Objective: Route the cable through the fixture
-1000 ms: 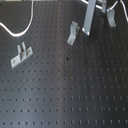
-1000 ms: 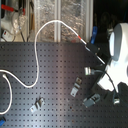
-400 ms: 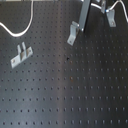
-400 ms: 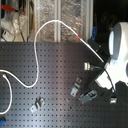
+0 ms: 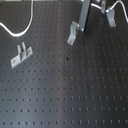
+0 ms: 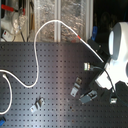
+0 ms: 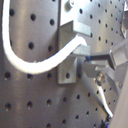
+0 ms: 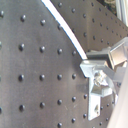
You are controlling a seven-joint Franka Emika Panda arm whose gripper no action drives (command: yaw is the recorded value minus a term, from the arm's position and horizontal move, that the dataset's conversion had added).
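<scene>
White cable looping across the perforated surface in the second exterior view, passing a metal fixture clip in the first wrist view.

The white cable curves across the black perforated board toward a metal clip.

The worktop is black, dotted with a regular grid of small holes. The cable is white; the clips are dull grey metal. The arm is white.
</scene>
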